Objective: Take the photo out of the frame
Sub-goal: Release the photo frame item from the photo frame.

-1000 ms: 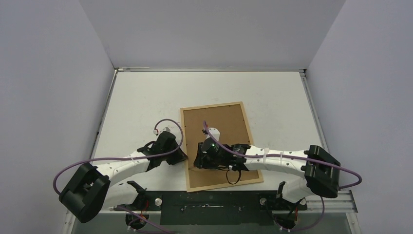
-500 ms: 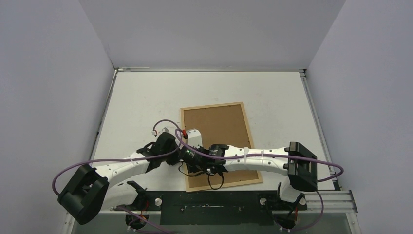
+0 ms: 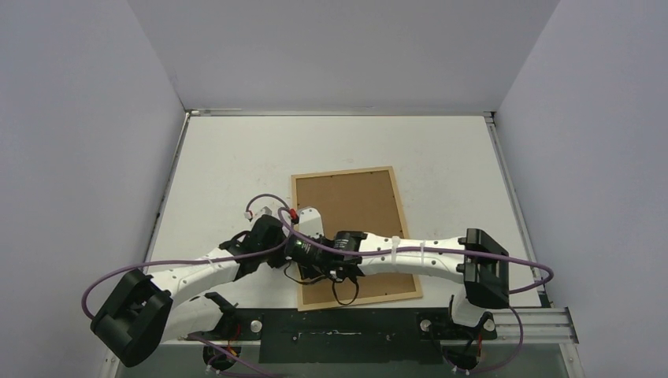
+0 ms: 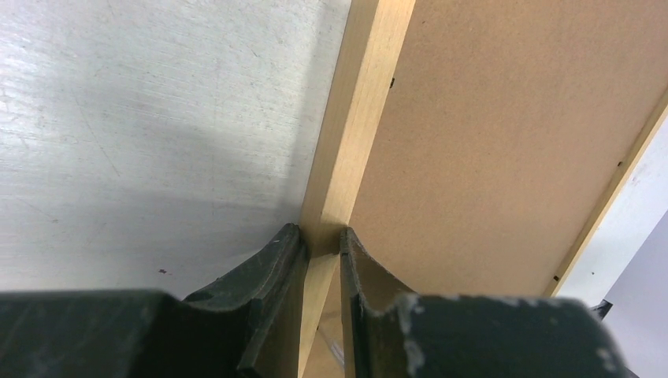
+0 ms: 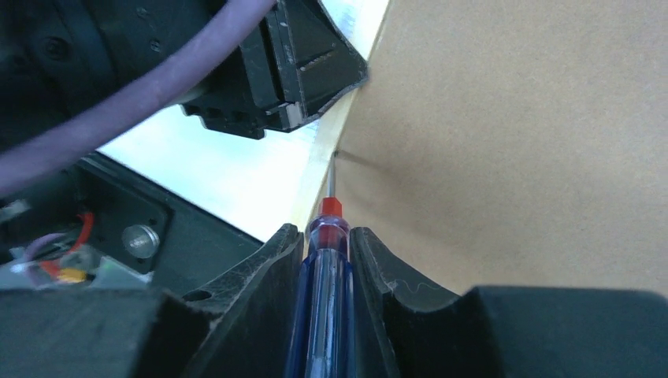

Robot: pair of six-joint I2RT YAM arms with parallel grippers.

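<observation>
White table (image 3: 236,157) first, big and flat, with pale walls on three sides. Lying flat on it, about midway across and close to the near edge, the frame (image 3: 342,172), made of thin light wood, long sides running near to far and turned a little. Inside the frame, facing up, a brown backing board (image 3: 350,201), plain and a bit rough looking. Reaching in from the near left, the left arm (image 3: 197,272), white with a purple cable. Reaching across from the near right, the right arm (image 3: 410,256), low over the near part of the board. At the left rail of the frame, the left gripper (image 4: 321,244), pinched tight on that rail, one finger on the table side and one on the board side. Just beside it, a bit nearer, the right gripper (image 5: 325,234), squeezed around a screwdriver (image 5: 319,299) with a see-through blue handle and a red collar. Smallest of all, the thin metal tip (image 5: 332,173), pointing at the line where the board meets the left rail, on the near half of that rail.
</observation>
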